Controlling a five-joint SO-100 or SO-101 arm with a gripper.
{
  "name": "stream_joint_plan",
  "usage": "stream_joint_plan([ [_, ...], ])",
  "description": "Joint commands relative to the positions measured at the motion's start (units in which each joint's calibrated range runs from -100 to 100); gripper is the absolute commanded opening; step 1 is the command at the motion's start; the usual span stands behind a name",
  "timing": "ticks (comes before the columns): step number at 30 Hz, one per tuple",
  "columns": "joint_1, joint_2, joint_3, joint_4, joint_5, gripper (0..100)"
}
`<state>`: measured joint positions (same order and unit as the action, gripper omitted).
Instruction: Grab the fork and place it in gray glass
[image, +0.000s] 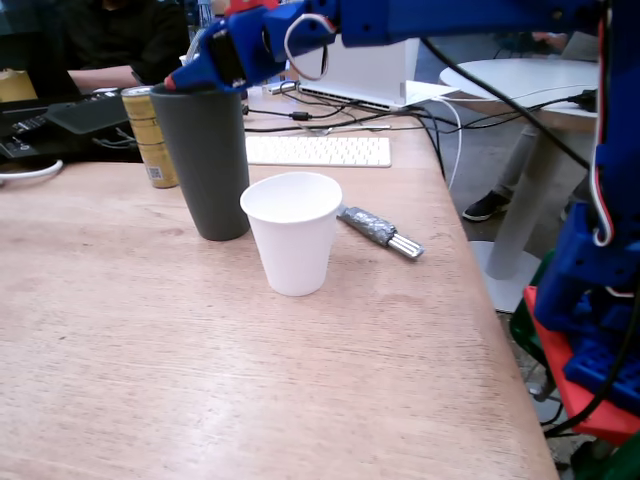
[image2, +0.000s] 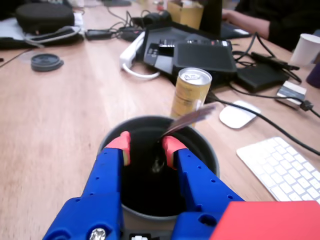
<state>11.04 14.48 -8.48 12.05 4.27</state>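
Note:
The gray glass (image: 210, 170) stands upright at the back left of the table in the fixed view. My gripper (image: 185, 80) hovers right over its mouth. In the wrist view the glass rim (image2: 145, 119) circles the red-tipped fingers (image2: 122, 146). My gripper (image2: 146, 150) is open, with a clear gap between the tips. The fork (image2: 192, 116) is inside the glass, its metal head slanting up past the right fingertip and over the far rim; it looks blurred. The fixed view shows the fork's head sticking up behind the gripper.
A white paper cup (image: 292, 230) stands just right of the glass. A gray-taped utensil with a metal stub (image: 380, 230) lies just right of the cup. A gold can (image: 150, 135) (image2: 190, 92) is beside the glass, and a white keyboard (image: 318, 150) lies behind. The table edge runs along the right.

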Motion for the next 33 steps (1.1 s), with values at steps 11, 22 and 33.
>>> stream_joint_plan([
  [11,-0.2,-4.4,-1.5,-0.1,-0.1,16],
  [22,-1.6,-30.7,14.3,0.2,-0.1,16],
  [33,-8.2,-61.8,43.6,0.2,-0.2,16],
])
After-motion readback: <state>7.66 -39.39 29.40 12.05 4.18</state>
